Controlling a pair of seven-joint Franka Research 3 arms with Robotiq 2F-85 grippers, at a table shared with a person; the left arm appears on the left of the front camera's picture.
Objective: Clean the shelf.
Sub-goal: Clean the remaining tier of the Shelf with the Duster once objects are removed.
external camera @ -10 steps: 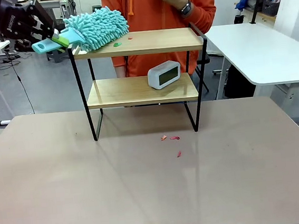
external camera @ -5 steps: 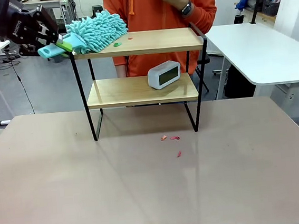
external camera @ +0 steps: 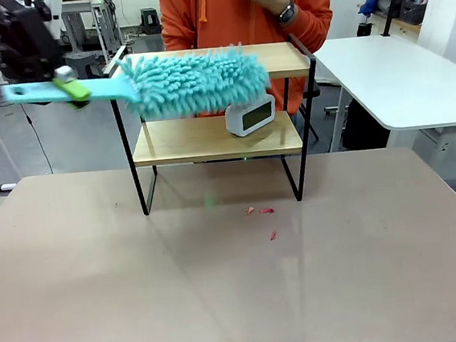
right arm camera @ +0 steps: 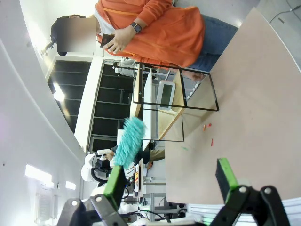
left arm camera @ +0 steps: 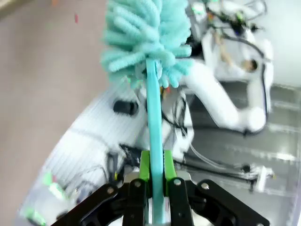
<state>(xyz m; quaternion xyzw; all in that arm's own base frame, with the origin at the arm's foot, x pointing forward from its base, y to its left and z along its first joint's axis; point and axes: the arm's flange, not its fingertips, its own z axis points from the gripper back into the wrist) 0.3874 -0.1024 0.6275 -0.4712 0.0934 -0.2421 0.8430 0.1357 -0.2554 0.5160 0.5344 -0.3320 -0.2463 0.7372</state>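
The shelf stands at the table's far side, two wooden boards in a black frame; it lies sideways in the right wrist view. My left gripper, blurred with motion, is shut on the handle of a turquoise fluffy duster. The duster's head hangs in front of the shelf's top board edge. In the left wrist view the green pads clamp the handle of the duster. My right gripper is open, well away from the shelf, with nothing between its fingers.
A white clock sits on the lower board. Small red scraps lie on the table in front of the shelf, with a faint green speck to their left. A person in orange stands right behind the shelf.
The duster swung from the top board's left end out to the right and down in front of the shelf. The green scrap left the top board; a green speck now shows on the table.
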